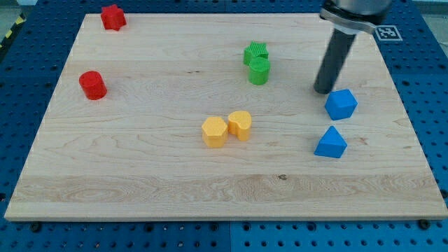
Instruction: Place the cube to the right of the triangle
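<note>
A blue cube (341, 103) sits on the wooden board (140, 168) at the view's right. A blue triangle (330, 143) lies just below it, slightly to the left. My tip (322, 90) rests on the board just up and left of the blue cube, very close to its upper left side; I cannot tell whether it touches. The rod rises from there toward the view's top right.
A green star block (256, 52) and a green cylinder (259, 71) stand together left of the rod. A yellow hexagon block (214, 131) and a yellow heart-shaped block (239, 124) sit mid-board. A red star block (112, 17) and a red cylinder (92, 85) are at the left.
</note>
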